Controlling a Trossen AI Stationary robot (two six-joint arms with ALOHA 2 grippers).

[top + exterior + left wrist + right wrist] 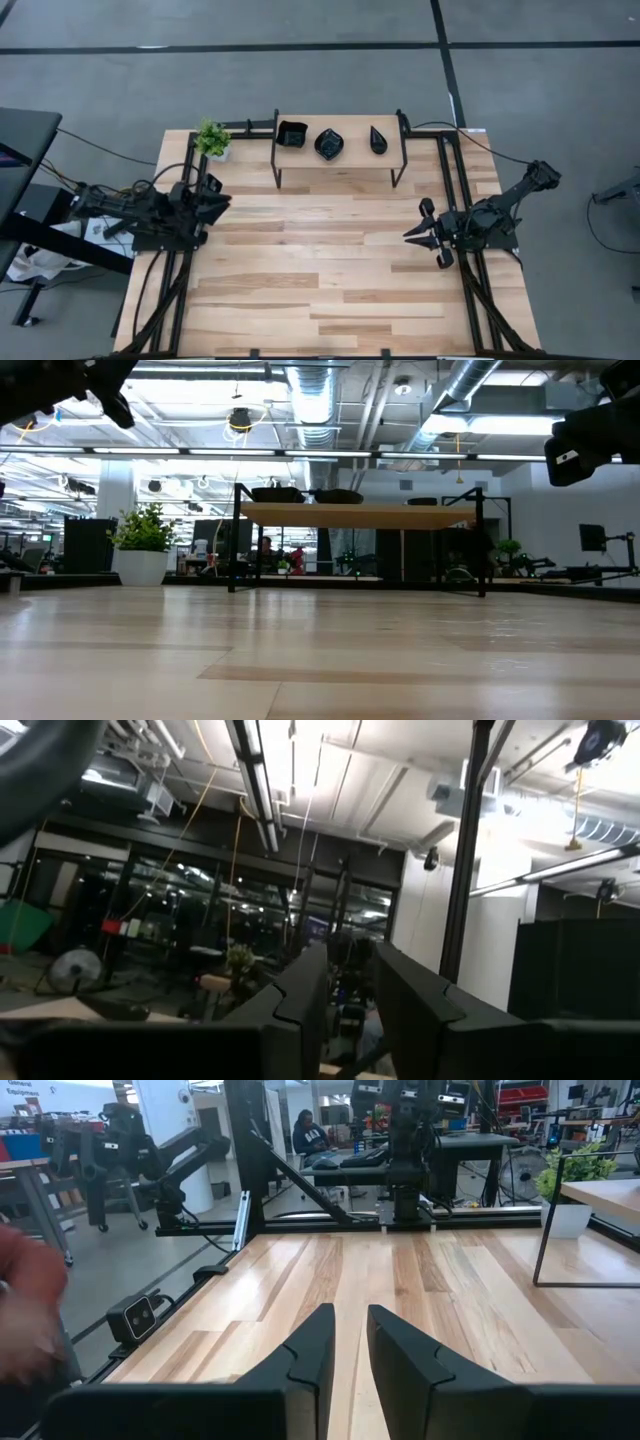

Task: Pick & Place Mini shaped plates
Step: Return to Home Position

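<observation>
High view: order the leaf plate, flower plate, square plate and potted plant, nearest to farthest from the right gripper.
1. Leaf plate, shelf's right end, closest to the right gripper.
2. Flower plate, shelf middle.
3. Square plate, shelf's left end.
4. Potted plant, left of the shelf.

High view: flat, even overhead light. The table [330,260] wood is bright with no hard glare. Short soft shadows under the shelf [355,152] and beside both arms. The mini shaped plates [329,143] stay black with faint glints.

Low view: far ceiling lights [450,425] are blown white. There is a pale sheen on the near table top, and the shelf's legs are in silhouette.

Left wrist view: dim room with glaring ceiling fixtures [300,760]. The left gripper [350,960] is near-black.

Right wrist view: bright and even. The right gripper [350,1315] is dark, with lit wood showing through its narrow gap.
</observation>
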